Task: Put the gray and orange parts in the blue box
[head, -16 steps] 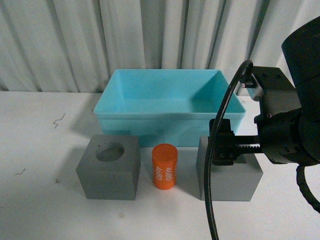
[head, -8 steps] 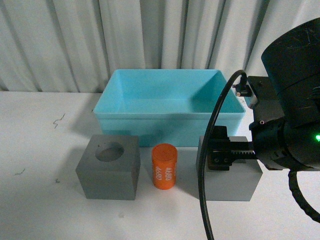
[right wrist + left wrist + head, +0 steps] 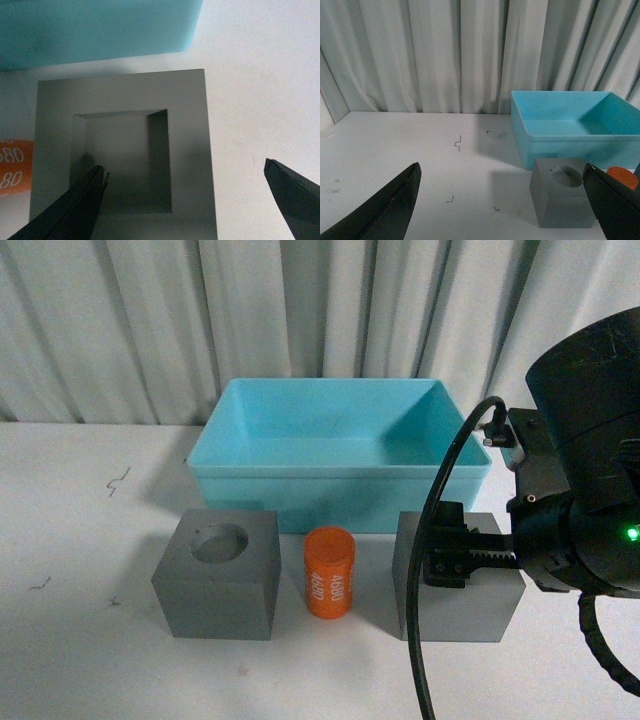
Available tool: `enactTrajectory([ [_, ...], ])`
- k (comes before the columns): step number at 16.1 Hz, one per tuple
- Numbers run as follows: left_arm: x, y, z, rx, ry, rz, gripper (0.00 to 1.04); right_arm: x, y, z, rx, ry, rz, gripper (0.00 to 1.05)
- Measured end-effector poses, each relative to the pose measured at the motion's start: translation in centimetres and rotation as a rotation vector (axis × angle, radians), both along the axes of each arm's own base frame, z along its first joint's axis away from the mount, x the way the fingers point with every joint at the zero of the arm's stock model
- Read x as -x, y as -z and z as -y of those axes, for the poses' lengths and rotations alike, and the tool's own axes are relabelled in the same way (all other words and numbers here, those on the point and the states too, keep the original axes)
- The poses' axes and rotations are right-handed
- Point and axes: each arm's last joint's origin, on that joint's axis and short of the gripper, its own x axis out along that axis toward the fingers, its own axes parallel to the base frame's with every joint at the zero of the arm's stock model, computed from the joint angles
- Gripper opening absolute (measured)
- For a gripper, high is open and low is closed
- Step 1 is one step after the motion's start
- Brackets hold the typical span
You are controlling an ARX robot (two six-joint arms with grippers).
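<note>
A light turquoise-blue box (image 3: 340,468), rectangular with low walls and a rim, sits open with its inside bare. Three parts stand in a row just in front of its near wall, all outside it and none touching. On the left is the round-recess gray cube (image 3: 218,575), matte, with the recess in its top face. In the middle the orange cylinder (image 3: 329,573) stands upright, "4680" printed white and running sideways up its side. On the right, close to the box, is the square-recess gray cube (image 3: 122,90), recess facing up.
</note>
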Motion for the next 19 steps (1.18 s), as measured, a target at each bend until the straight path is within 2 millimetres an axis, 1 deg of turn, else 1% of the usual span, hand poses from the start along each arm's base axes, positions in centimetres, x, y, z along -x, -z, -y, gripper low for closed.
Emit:
enactTrajectory([
  [3,0.0,0.0,0.0,0.000,0.000,0.000,0.98,-0.3,0.6,0.6,-0.004,0.028,-0.004,0.98],
  [4,0.0,0.0,0.0,0.000,0.000,0.000,0.98,-0.3,0.8,0.7,-0.009,0.036,-0.010,0.91],
  [5,0.0,0.0,0.0,0.000,0.000,0.000,0.98,-0.4,0.8,0.9,-0.012,0.038,-0.012,0.82],
  [6,0.0,0.0,0.0,0.000,0.000,0.000,0.98,-0.4,0.8,0.8,-0.026,0.028,-0.018,0.60],
  [7,0.0,0.0,0.0,0.000,0.000,0.000,0.98,-0.4,0.7,0.8,-0.030,0.024,-0.021,0.49],
  [8,0.0,0.0,0.0,0.000,0.000,0.000,0.98,-0.4,0.7,0.8,-0.031,0.023,-0.024,0.43],
  [9,0.0,0.0,0.0,0.000,0.000,0.000,0.98,-0.4,0.6,0.8,-0.026,0.024,-0.028,0.30],
  [10,0.0,0.0,0.0,0.000,0.000,0.000,0.98,-0.3,0.3,1.0,-0.018,0.029,-0.032,0.20],
  [11,0.0,0.0,0.0,0.000,0.000,0.000,0.98,0.0,0.1,1.3,-0.009,0.033,-0.042,0.19],
  [13,0.0,0.0,0.0,0.000,0.000,0.000,0.98,0.7,-1.2,2.2,0.013,0.049,-0.057,0.19],
  [16,0.0,0.0,0.0,0.000,0.000,0.000,0.98,0.6,-5.7,3.5,0.011,0.054,0.036,0.19],
  [17,0.0,0.0,0.0,0.000,0.000,0.000,0.98,0.5,-6.1,3.5,0.009,0.054,0.047,0.19],
  [18,0.0,0.0,0.0,0.000,0.000,0.000,0.98,0.4,-7.0,3.7,0.005,0.050,0.069,0.19],
  [19,0.0,0.0,0.0,0.000,0.000,0.000,0.98,-0.4,-9.7,4.1,0.000,0.037,0.146,0.19],
])
